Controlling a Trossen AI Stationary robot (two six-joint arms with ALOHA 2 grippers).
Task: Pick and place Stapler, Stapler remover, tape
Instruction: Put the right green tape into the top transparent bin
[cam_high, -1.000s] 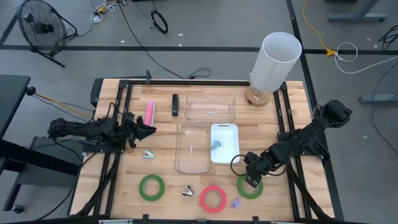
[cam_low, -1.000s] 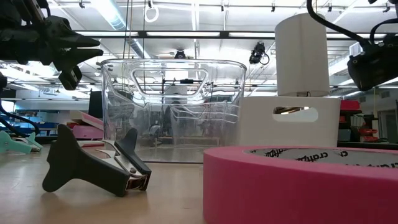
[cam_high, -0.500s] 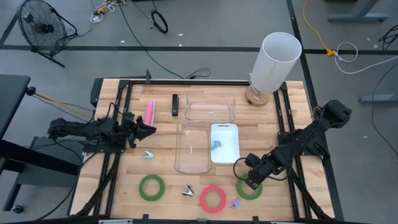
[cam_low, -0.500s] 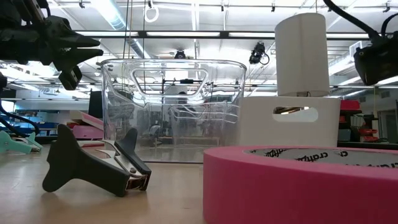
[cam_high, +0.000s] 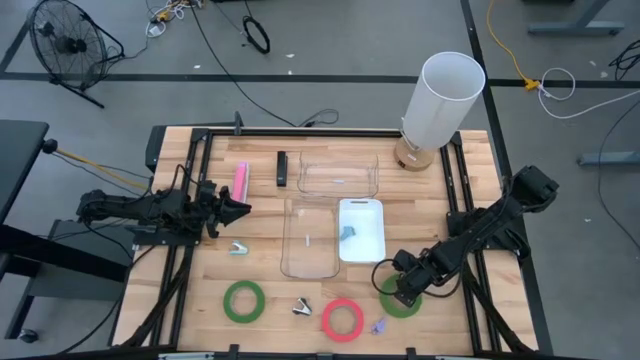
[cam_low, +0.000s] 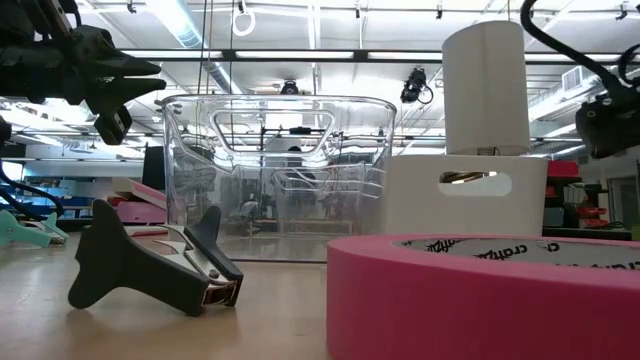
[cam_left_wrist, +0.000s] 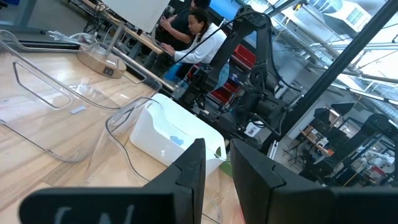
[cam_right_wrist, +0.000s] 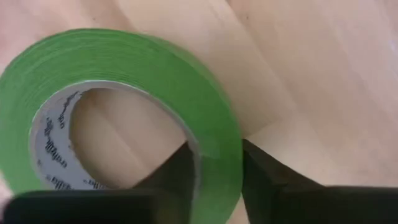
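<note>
- The right gripper (cam_high: 403, 293) sits low in the lower right of the high view, its two dark fingers (cam_right_wrist: 180, 174) closed across the wall of a green tape ring (cam_right_wrist: 124, 112), one inside the hole and one outside; the ring still lies flat on the wood.
- That ring is smooth glossy green outside, with a pale printed cardboard core; in the high view it shows at the lower right (cam_high: 410, 305).
- Just left of it along the bottom edge lie a red-pink tape ring (cam_high: 342, 319), a small dark folded staple remover (cam_high: 301, 307) and a second green tape ring (cam_high: 244, 300). A tiny lilac object (cam_high: 379, 325) lies between the pink and the right green ring.
- The table (cam_high: 200, 290) is pale wooden planks.
- In the centre stand a clear plastic bin (cam_high: 310, 240) with rounded corners and a white rectangular tray (cam_high: 360, 230); a second clear bin (cam_high: 340, 172) sits above them.
- The left gripper (cam_high: 238, 208) hovers at mid-left, its fingers (cam_left_wrist: 193, 165) held narrowly apart with nothing between them.
- Near the top lie a pink stapler (cam_high: 240, 180) and a black stapler (cam_high: 282, 168); a tall white cylinder (cam_high: 440, 100) stands at the upper right.
</note>
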